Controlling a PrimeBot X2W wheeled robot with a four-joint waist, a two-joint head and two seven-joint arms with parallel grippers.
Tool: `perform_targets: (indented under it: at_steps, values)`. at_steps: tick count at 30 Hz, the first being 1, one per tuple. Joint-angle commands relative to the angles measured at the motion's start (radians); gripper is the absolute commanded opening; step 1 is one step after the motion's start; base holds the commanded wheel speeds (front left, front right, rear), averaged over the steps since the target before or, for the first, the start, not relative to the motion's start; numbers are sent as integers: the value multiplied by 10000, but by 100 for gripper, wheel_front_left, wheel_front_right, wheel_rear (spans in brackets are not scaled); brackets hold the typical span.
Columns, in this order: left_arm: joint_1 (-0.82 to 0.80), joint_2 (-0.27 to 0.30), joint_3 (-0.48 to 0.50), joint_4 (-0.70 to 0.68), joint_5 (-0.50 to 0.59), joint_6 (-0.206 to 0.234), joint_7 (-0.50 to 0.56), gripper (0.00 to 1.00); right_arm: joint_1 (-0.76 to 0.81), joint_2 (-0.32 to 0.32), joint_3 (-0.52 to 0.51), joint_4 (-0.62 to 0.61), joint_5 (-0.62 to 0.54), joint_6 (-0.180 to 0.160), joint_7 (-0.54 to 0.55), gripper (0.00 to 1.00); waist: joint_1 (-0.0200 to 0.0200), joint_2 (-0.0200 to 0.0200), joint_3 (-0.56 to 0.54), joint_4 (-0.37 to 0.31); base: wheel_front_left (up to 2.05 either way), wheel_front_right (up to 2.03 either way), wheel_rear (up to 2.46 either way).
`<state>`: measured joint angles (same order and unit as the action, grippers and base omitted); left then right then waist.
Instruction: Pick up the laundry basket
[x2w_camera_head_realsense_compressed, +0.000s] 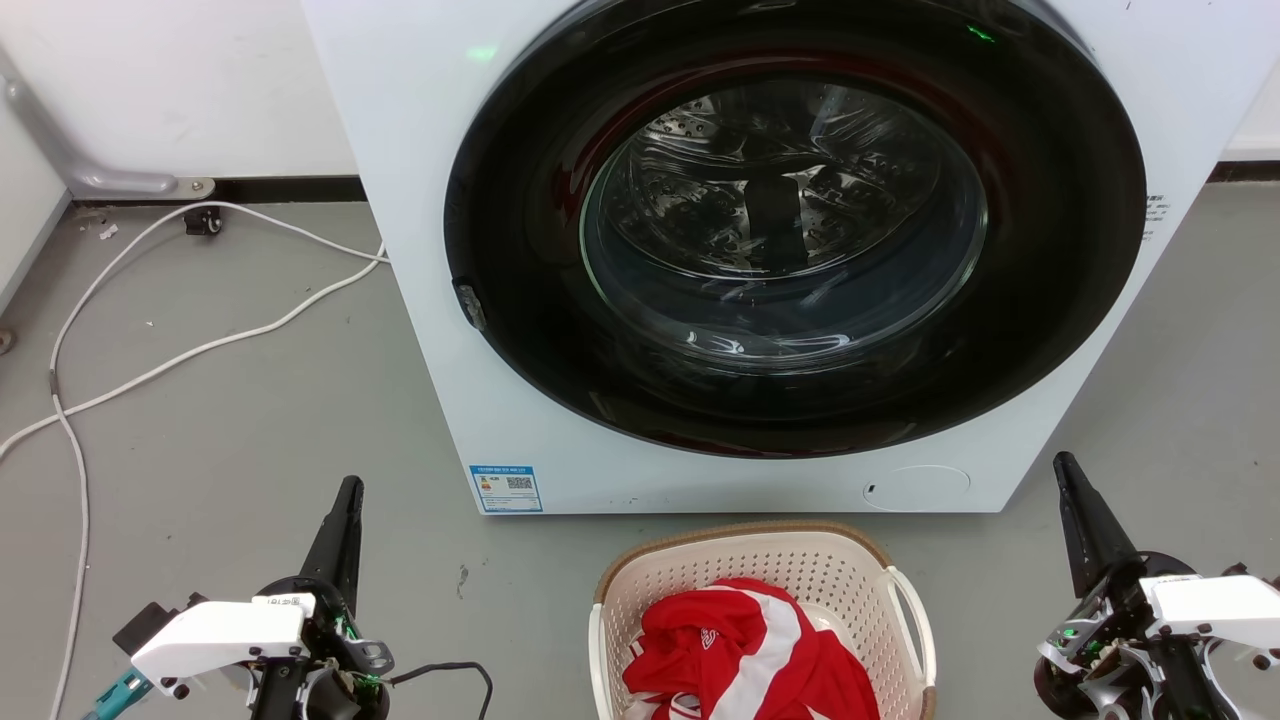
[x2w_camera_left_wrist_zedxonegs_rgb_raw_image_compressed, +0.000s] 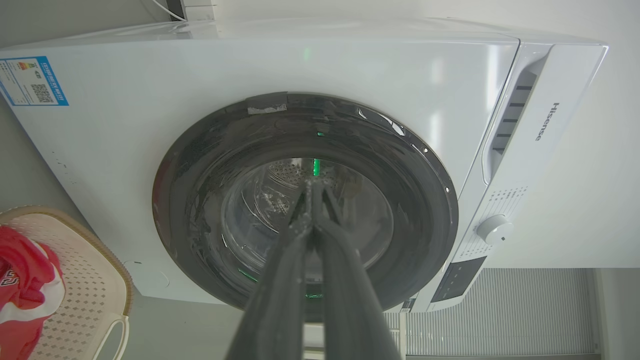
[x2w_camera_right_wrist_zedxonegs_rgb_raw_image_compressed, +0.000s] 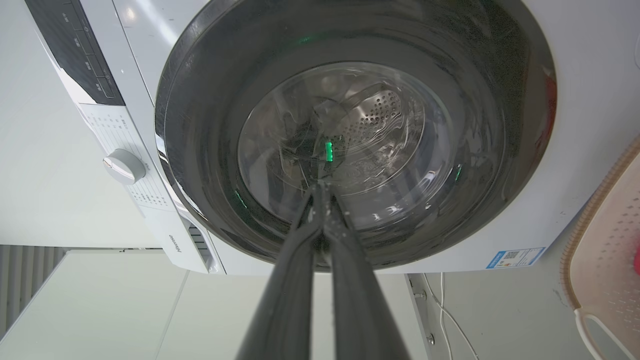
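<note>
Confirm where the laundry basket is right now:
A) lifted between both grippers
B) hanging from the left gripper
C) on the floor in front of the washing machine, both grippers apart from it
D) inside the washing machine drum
C: the laundry basket stands on the floor before the washing machine, with the left gripper and right gripper off to either side, touching nothing.

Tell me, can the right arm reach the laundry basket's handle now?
Probably yes: bare floor separates the right gripper from the laundry basket's nearer white handle, though its jaws are shut.
</note>
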<state>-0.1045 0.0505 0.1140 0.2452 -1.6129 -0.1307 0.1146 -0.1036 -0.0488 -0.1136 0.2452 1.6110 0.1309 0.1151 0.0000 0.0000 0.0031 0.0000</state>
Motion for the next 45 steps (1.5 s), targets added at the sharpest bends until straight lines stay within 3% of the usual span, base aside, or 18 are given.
perform_targets:
  at_steps: [1, 25, 26, 37, 43, 45]
  values:
    - [-80, -7, 16, 4, -4, -23, 20, 0, -101, -27, -4, 2, 41, -3, 9, 0, 0, 0, 0, 0, 0, 0, 0]
    - [-81, -7, 16, 4, -4, -23, 20, 0, -101, -27, -4, 2, 41, -3, 8, 0, 0, 0, 0, 0, 0, 0, 0]
    - [-1, 0, 1, -3, 0, 0, -4, 100, 0, 0, 0, -2, -2, 0, -3, 100, 0, 0, 0, 0, 0, 0, 0]
    - [239, -32, -95, 45, 605, 2, -404, 100, 290, 15, 14, 32, -790, -2, -402, 100, 0, 0, 10, 2, 0, 0, 0]
    - [227, -28, -50, -294, 1889, 50, -693, 100, 376, 12, 231, -487, -2524, -2, -690, 100, 0, 0, 21, -6, 0, 0, 0]
    - [270, -25, -181, -541, 2872, 190, -874, 100, 458, 9, 375, -691, -3690, -2, -872, 100, 0, 0, 27, -8, 0, 0, 0]
